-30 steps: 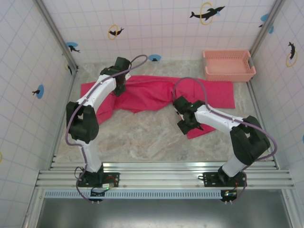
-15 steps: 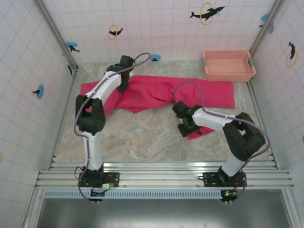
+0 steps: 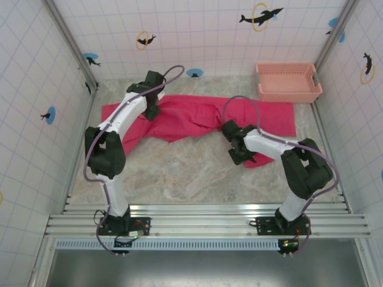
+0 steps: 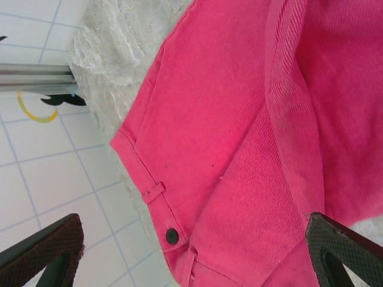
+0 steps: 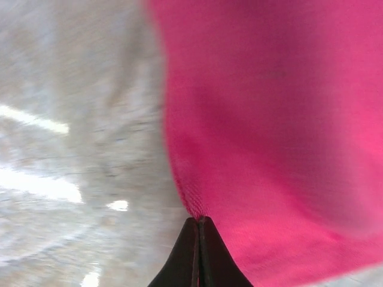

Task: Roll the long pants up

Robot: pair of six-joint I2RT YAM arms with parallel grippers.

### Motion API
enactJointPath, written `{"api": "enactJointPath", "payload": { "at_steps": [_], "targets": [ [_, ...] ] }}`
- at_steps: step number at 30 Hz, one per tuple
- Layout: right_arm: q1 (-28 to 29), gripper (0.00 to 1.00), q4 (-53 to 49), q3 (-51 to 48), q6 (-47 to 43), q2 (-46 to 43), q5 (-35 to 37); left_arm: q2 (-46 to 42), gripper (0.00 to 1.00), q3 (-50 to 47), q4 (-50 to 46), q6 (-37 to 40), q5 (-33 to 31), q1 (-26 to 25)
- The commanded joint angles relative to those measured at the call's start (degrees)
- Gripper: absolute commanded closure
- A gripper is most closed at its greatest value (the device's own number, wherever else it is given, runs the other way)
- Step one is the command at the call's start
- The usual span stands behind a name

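The long pants (image 3: 197, 116) lie spread across the far half of the marbled table (image 3: 179, 173), one end reaching toward the left wall and the other stopping just below the salmon basket (image 3: 287, 82) in the far right corner. The left gripper (image 3: 152, 111) hangs over the waist end. Its wrist camera shows its fingers (image 4: 42, 245) set wide apart, with the waistband button (image 4: 172, 236) and a belt loop (image 4: 152, 191) between them (whether they touch the cloth I cannot tell). The right gripper (image 3: 244, 156) sits low at the near edge of a pant leg, its fingers (image 5: 185, 263) pressed together and pinching the cloth's edge at their tips
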Motion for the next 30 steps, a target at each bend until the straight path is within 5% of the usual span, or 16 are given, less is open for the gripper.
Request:
{"api": "enactJointPath", "payload": {
  "at_steps": [1, 6, 12, 23, 30],
  "targets": [
    [-6.66, 1.00, -5.03, 4.95, -1.33, -6.87, 5.01, -2.60, 0.03, -1.50, -1.59, -1.44, 1.02, 0.08],
    [-15.02, 1.00, -3.38, 10.78, -5.20, -9.14, 7.42, -2.54, 0.03, -1.05, -3.01, -3.40, 4.02, 0.10],
    [-21.11, 1.00, -0.69, 21.46, -7.64, -0.72, 10.01, -1.75, 0.03, -0.36, -4.51, -4.28, 5.70, -0.10],
    [-23.64, 1.00, 7.67, 37.64, -9.85, 17.89, 22.65, -0.71, 0.03, -2.10, -5.72, -5.05, 5.95, -0.54],
    [-26.58, 1.00, 4.10, 54.90, -9.98, 30.58, 25.67, 1.01, 0.02, -3.51, -4.81, -4.67, 4.64, -0.52]
  ]
}}
